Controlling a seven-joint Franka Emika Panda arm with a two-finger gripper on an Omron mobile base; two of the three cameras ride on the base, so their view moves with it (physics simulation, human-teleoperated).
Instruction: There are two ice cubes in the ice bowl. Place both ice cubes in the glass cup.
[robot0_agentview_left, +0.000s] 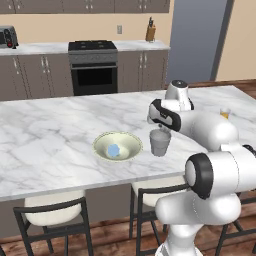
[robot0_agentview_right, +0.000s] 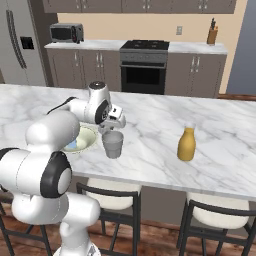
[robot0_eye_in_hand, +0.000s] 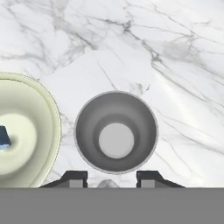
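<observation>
The big marble tabletop (robot0_agentview_left: 50, 145) holds everything at a height the arm can reach. The white arm leans over it so that its end effector (robot0_eye_in_hand: 111, 178) hangs right above the glass cup (robot0_eye_in_hand: 116, 132), looking straight down into it. That is a good spot for dropping something in. The ice bowl (robot0_agentview_left: 118, 145) sits just beside the cup, wide and shallow, so it is easy to pick things out of it. An orange bottle (robot0_agentview_right: 186, 144) stands well apart on the other side and is not part of the job. The cup looks empty in the hand view, with only its pale round bottom showing. The two dark fingertips (robot0_eye_in_hand: 75, 178) stand with a gap between them, and a small pale lump shows in that gap, but it is too little to tell if it is an ice cube, so I cannot tell whether the end effector is gripping something or not. One blue ice cube (robot0_agentview_left: 114, 149) lies in the middle of the bowl, waiting its turn.
</observation>
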